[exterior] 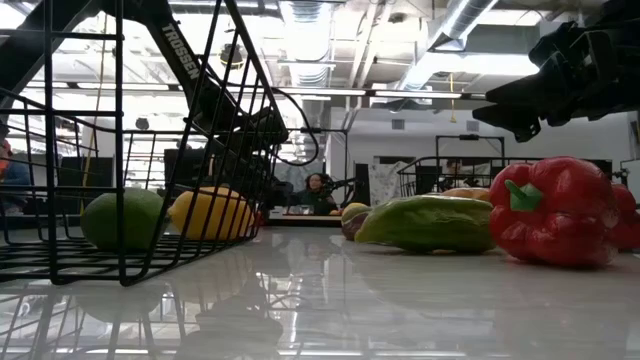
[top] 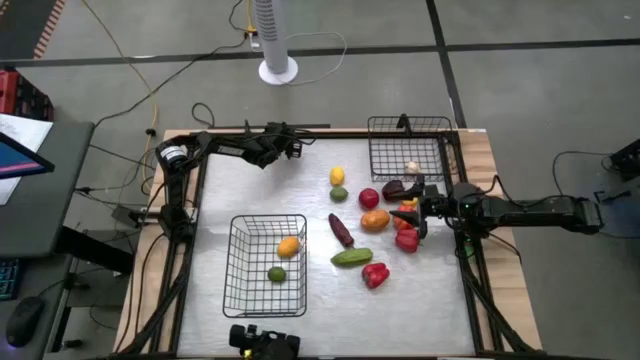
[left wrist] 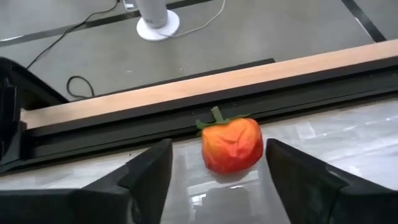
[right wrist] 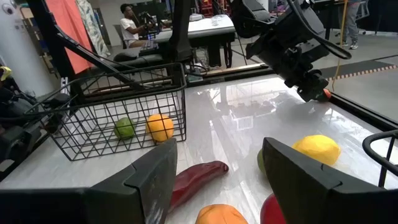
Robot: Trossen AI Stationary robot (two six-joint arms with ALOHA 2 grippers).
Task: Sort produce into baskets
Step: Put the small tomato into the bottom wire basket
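Observation:
My left gripper is open at the table's far edge; its fingers stand on either side of an orange-red tomato that rests on the table by the rail, without touching it. My right gripper is open, above the produce cluster at mid-right: an orange, a maroon eggplant, a lemon, a lime, a cucumber and red peppers. The near-left basket holds a yellow-orange fruit and a lime. The far-right basket holds white garlic.
A dark rail and wooden edge run just behind the tomato. A white fan base stands on the floor beyond the table. In the right wrist view the left arm shows across the table, and a person sits in the room behind.

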